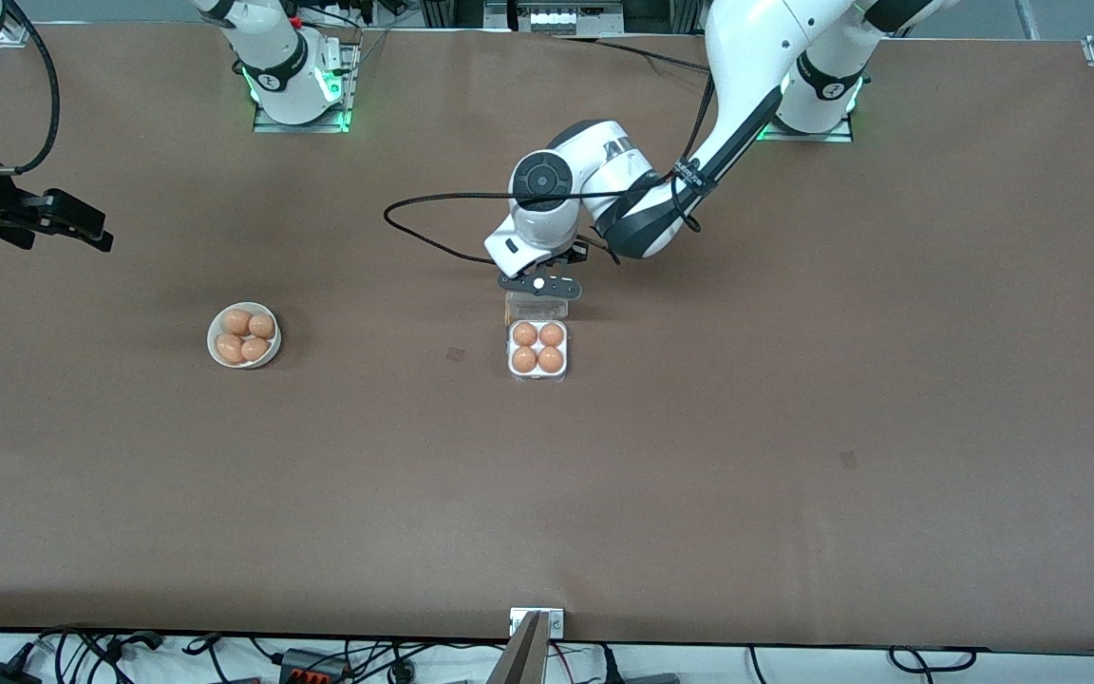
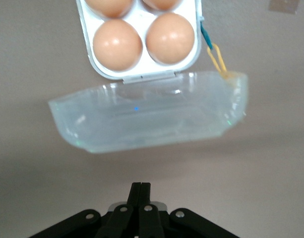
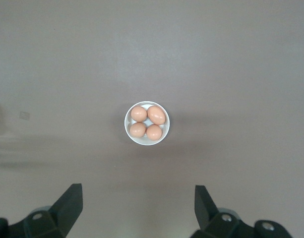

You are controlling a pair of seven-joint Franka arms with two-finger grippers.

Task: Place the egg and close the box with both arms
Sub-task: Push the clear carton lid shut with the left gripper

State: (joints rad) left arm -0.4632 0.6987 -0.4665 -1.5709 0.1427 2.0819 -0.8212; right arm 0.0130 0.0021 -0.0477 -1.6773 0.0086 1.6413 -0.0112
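Note:
The clear box (image 1: 537, 349) sits mid-table with its lid (image 1: 536, 309) open, lying flat farther from the front camera than the tray. Four orange-brown eggs (image 1: 537, 347) fill all its cells. My left gripper (image 1: 539, 283) is shut and empty, low by the lid's free edge. In the left wrist view the shut fingertips (image 2: 141, 186) point at the lid (image 2: 147, 116), and the white tray rim (image 2: 142, 77) holds four visible eggs (image 2: 117, 43). My right gripper (image 1: 91, 228) is open and empty, held high over the right arm's end of the table (image 3: 139, 196).
A round white bowl (image 1: 269, 355) with four more eggs stands toward the right arm's end of the table; it also shows in the right wrist view (image 3: 127, 124). A yellow and blue band (image 2: 216, 54) hangs at the box's hinge corner.

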